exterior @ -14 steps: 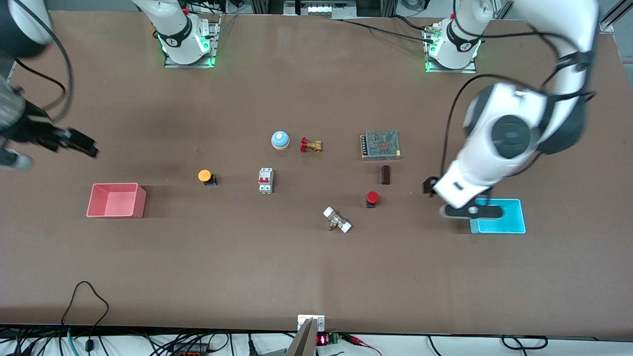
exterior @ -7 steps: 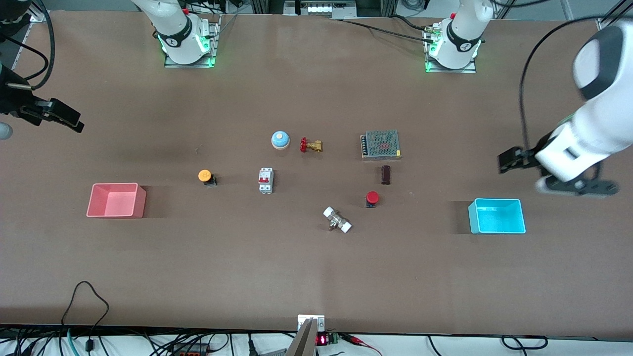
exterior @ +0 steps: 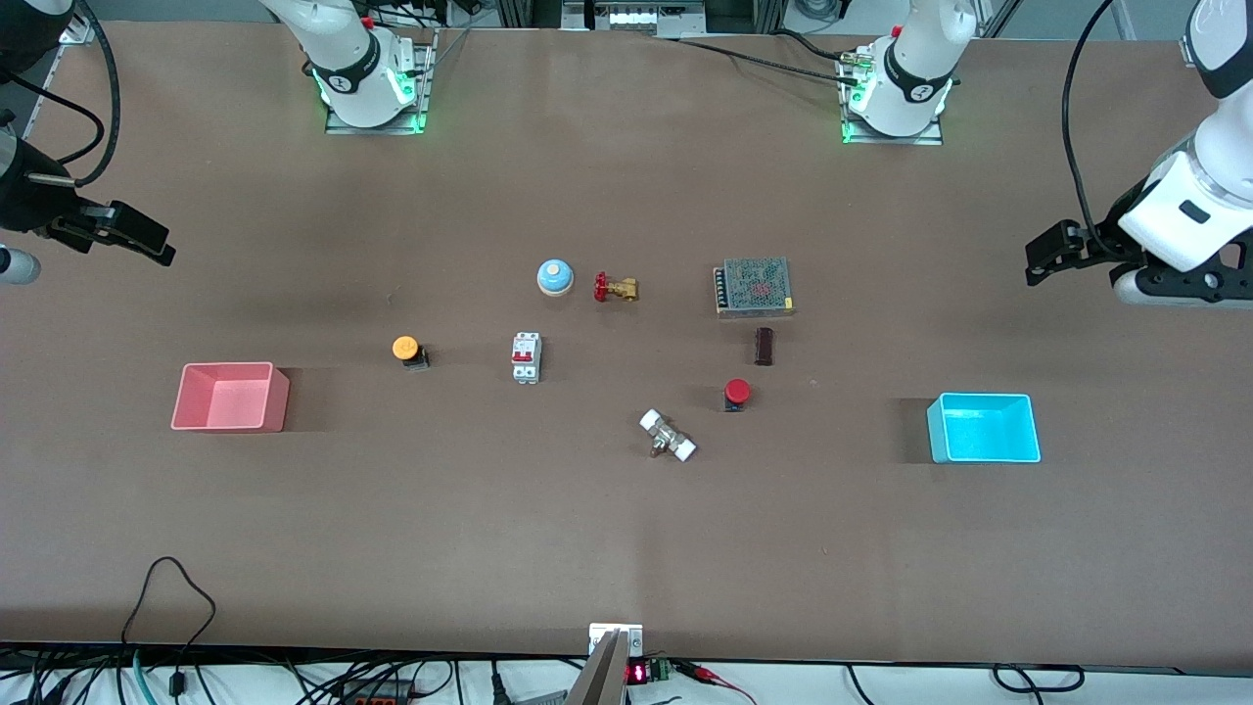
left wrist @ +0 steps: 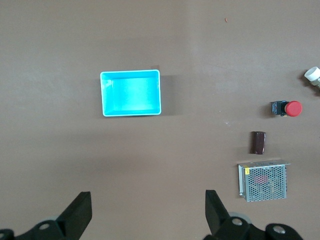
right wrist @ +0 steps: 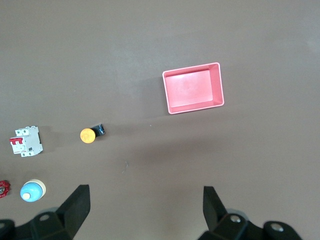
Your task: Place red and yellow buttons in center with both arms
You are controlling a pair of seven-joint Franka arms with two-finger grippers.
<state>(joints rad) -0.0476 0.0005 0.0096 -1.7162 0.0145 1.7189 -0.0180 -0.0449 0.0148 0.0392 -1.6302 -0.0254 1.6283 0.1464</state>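
Observation:
The red button (exterior: 737, 393) lies on the brown table toward the left arm's end and also shows in the left wrist view (left wrist: 290, 108). The yellow button (exterior: 406, 349) lies toward the right arm's end and also shows in the right wrist view (right wrist: 89, 134). My left gripper (exterior: 1175, 288) hangs high over bare table at the left arm's end, open and empty (left wrist: 147, 200). My right gripper (exterior: 12, 264) hangs high over bare table at the right arm's end, open and empty (right wrist: 146, 195). Both are well away from the buttons.
A cyan bin (exterior: 984, 397) and a pink bin (exterior: 230, 367) stand empty near opposite ends. Between the buttons lie a white breaker (exterior: 526, 356), a blue dome (exterior: 555, 277), a brass valve (exterior: 615, 288), a mesh power supply (exterior: 754, 286), a dark block (exterior: 765, 346) and a white-capped fitting (exterior: 668, 436).
My left arm has swung from over the cyan bin out to the left arm's end of the table. My right gripper has drawn back toward its table edge. The buttons have not moved.

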